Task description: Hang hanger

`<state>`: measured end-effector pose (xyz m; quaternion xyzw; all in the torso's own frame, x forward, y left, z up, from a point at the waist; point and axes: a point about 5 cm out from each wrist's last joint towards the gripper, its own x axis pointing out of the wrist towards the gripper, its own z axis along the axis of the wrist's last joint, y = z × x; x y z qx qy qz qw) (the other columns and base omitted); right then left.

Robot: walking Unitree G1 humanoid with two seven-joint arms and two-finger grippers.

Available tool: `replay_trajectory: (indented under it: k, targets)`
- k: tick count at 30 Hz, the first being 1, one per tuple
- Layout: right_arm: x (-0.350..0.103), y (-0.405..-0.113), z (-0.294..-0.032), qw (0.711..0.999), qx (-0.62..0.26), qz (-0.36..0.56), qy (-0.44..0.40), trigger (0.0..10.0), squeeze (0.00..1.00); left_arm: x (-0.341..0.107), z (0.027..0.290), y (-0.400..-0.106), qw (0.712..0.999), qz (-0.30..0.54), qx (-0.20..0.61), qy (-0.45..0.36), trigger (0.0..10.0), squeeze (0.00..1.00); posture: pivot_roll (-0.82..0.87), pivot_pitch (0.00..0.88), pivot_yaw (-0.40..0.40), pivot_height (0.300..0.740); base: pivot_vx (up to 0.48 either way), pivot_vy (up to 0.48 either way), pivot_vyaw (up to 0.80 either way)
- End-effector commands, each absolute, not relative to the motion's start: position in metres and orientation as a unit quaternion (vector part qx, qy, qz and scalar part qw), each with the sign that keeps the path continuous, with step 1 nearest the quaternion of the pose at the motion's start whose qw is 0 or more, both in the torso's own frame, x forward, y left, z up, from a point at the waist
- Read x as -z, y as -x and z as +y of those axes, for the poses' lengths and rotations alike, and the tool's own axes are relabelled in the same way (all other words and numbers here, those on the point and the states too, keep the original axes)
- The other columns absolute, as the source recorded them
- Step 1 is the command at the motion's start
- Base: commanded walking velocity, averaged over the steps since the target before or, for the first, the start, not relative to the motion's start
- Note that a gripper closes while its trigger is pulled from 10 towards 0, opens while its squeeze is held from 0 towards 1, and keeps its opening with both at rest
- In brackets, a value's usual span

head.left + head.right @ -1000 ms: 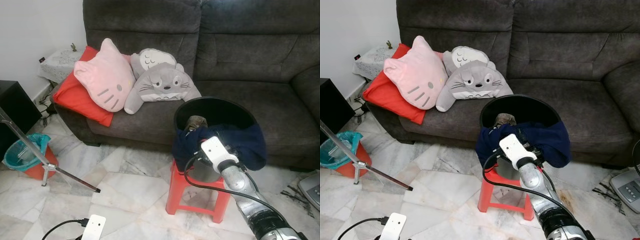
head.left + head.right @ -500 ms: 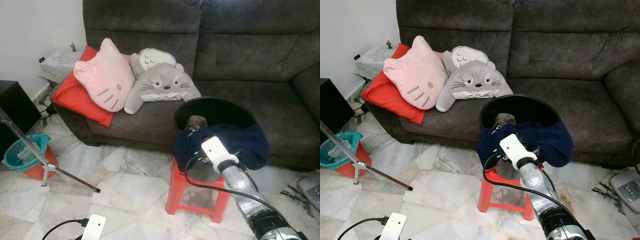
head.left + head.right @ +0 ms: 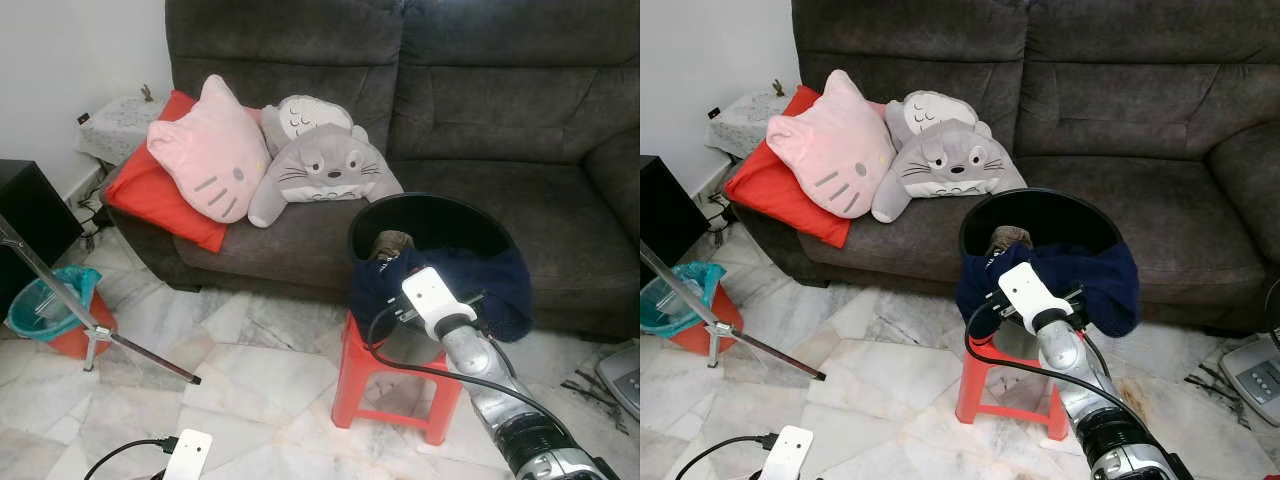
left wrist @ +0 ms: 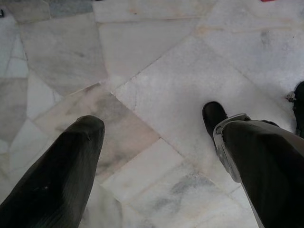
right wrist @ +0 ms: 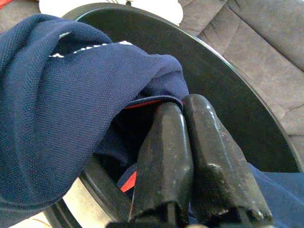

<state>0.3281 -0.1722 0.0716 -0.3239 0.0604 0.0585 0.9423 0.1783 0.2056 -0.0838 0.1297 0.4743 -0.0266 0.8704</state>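
Right wrist view: the right claw [image 5: 187, 118] is seen with its two black fingers pressed together, their tips buried in the fold of a navy garment [image 5: 61, 95] where a red trim line runs. Whether cloth is actually pinched between them cannot be told, since the tips are hidden in the fabric.

From the head camera, the garment is draped over the front rim of a black round basket [image 3: 430, 215] at the centre right of the frame, and the basket stands on a red stool [image 3: 385, 385] in front of a dark grey sofa [image 3: 480, 110]. No hanger can be made out; it may lie under the cloth, but that is only a guess.

The garment is judged to be soft, light and limp, so it will sag and slide when lifted. A hold on a thick fold or hem near the collar is likely to be safest, with care taken that the basket is not dragged off the stool.

The left claw [image 4: 156, 142] is held open over the marble floor [image 4: 156, 71] with nothing between its fingers.
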Motion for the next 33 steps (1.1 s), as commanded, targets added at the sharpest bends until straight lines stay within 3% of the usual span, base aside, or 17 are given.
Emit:
replay_trajectory:
  k: [1, 12, 18, 20, 28, 33]
  targets:
    - [-0.085, -0.333, -0.172, 0.946, -0.057, 0.036, 0.317, 0.0, 0.0, 0.085, 0.206, -0.176, 0.868, 0.476, 0.029, -0.137, 10.0, 0.0, -0.03, 0.0, 0.059, 0.74, 0.0, 0.0, 0.0]
    - [-0.164, -0.351, -0.168, 0.935, -0.09, -0.089, 0.33, 0.0, 0.0, 0.085, 0.206, -0.177, 0.868, 0.476, 0.028, -0.136, 10.0, 0.0, -0.05, 0.0, 0.06, 0.74, 0.0, 0.0, 0.0]
    - [-0.188, -0.347, -0.147, 0.928, -0.156, -0.121, 0.318, 0.0, 0.0, 0.085, 0.205, -0.176, 0.868, 0.477, 0.028, -0.135, 10.0, 0.0, -0.04, 0.0, 0.059, 0.74, 0.0, 0.0, 0.0]
    - [-0.198, -0.339, -0.13, 0.917, -0.224, -0.131, 0.304, 0.0, 0.0, 0.085, 0.205, -0.176, 0.868, 0.477, 0.027, -0.134, 10.0, 0.0, -0.04, 0.0, 0.059, 0.74, 0.0, 0.0, 0.0]
    - [-0.201, -0.322, -0.127, 0.909, -0.296, -0.095, 0.278, 0.0, 0.0, 0.085, 0.205, -0.176, 0.868, 0.478, 0.027, -0.133, 10.0, 0.0, -0.05, 0.0, 0.058, 0.74, 0.0, 0.0, 0.0]
    - [-0.178, -0.312, -0.147, 0.918, -0.265, 0.003, 0.294, 0.0, 0.0, 0.085, 0.205, -0.176, 0.868, 0.478, 0.028, -0.132, 10.0, 0.0, -0.05, 0.0, 0.057, 0.74, 0.0, 0.0, 0.0]
